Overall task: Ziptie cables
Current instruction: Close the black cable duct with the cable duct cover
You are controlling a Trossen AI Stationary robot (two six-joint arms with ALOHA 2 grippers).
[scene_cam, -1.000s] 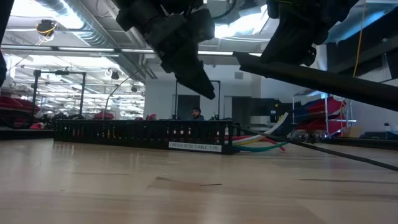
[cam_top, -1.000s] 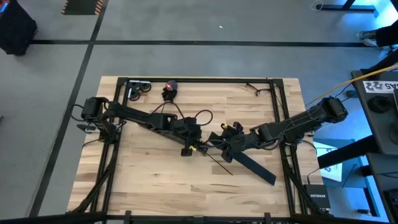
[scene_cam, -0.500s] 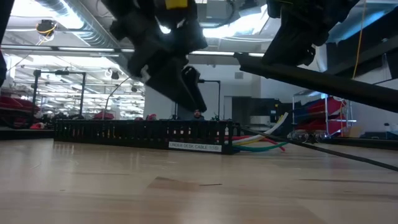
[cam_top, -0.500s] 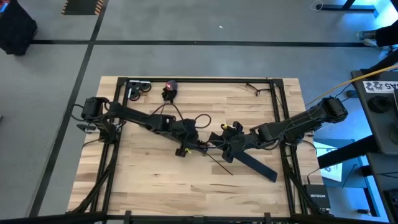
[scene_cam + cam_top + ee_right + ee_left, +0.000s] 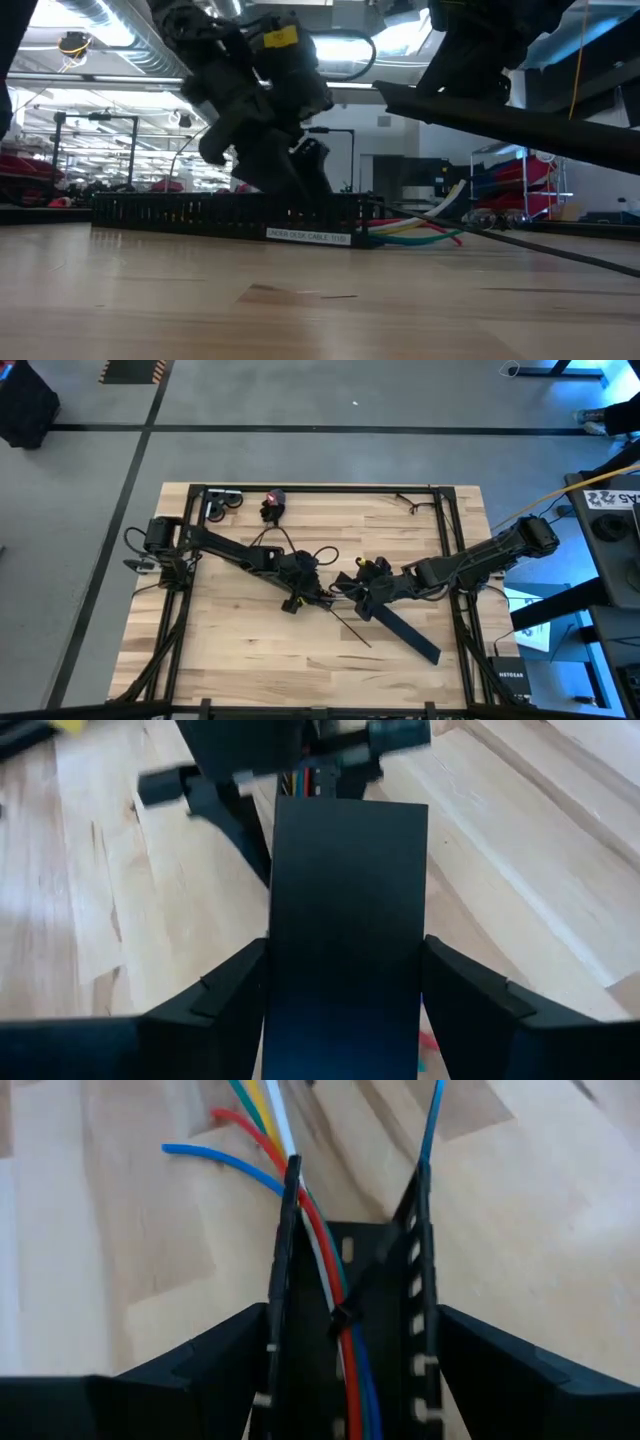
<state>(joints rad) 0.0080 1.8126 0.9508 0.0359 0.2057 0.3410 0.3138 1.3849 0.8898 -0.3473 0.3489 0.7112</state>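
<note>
Now I am down over the long black slotted bar (image 5: pixel 345 1330) with the cables inside.
My left gripper (image 5: pixel 345 1380) is spread wide around it; the thin coloured cables (image 5: pixel 335 1295) lie in its channel. My right gripper (image 5: pixel 345 1010) holds a flat black lid (image 5: pixel 345 920). I should squeeze gently and straight. The label (image 5: pixel 307 235) reads "UNDER DESK CABLE".

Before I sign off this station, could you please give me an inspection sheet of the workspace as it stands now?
Surface: wooden table, bare wood in front.
Job's things: cables, red, white, blue and others, lying in the slotted tray, a zip tie looped round them.
Clutter: small items at the far left corner.
Grippers: left gripper straddles the tray, fingers apart; right gripper closed on a flat black bar.
Cables: coloured ends fan out of the tray.
Surroundings: workshop behind, grey floor.
</note>
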